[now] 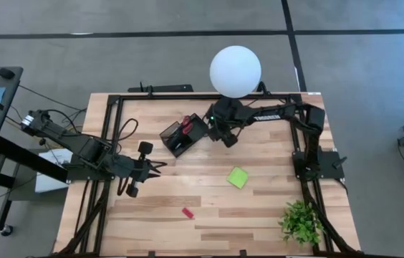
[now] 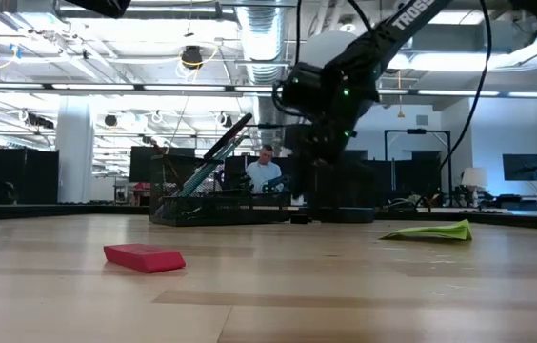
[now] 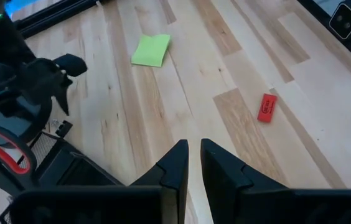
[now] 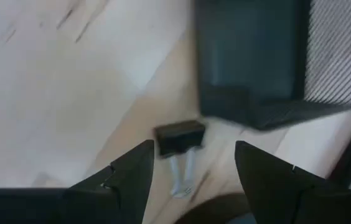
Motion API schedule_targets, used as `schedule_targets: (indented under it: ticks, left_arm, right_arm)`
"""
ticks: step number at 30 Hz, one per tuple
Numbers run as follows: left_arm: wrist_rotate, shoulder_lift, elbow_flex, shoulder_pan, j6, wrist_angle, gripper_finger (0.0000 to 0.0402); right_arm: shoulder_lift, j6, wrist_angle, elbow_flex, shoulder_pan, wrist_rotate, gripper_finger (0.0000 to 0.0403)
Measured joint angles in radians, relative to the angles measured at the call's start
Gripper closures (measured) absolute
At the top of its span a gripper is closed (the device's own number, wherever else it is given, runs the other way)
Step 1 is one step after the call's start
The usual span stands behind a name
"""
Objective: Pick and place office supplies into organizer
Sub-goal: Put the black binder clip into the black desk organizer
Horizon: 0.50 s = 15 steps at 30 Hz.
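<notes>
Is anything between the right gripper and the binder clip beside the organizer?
Nothing visible. The right gripper hangs open directly over the black binder clip, which lies on bare wood just outside the organizer wall.

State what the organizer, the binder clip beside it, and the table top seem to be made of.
Organizer: black metal mesh, going by its fine grid wall. Binder clip: matte black body with silvery wire handles, likely steel. Table: pale wood planks, visible grain, smooth finish.
</notes>
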Motion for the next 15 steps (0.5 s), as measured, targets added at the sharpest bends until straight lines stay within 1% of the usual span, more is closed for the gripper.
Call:
schedule_targets:
  ticks: [2,7,12,15]
  left_arm:
    - [0.000,0.000,0.000,0.000,0.000,0.000,0.0363]
    - [0.001,0.000,0.000,0.000,-0.032,-0.018,0.0363]
    - [0.000,0.000,0.000,-0.001,-0.086,-0.041,0.0363]
    - [0.000,0.000,0.000,-0.001,-0.101,-0.051,0.0363]
  right_arm:
    - [0.000,-0.026,0.001,0.022,-0.003,-0.031,0.0184]
    - [0.001,-0.032,0.003,0.070,-0.010,-0.120,0.0184]
    - [0.042,-0.033,-0.019,0.088,-0.007,-0.104,0.0184]
    - [0.071,-0.036,-0.002,0.093,-0.006,-0.057,0.0184]
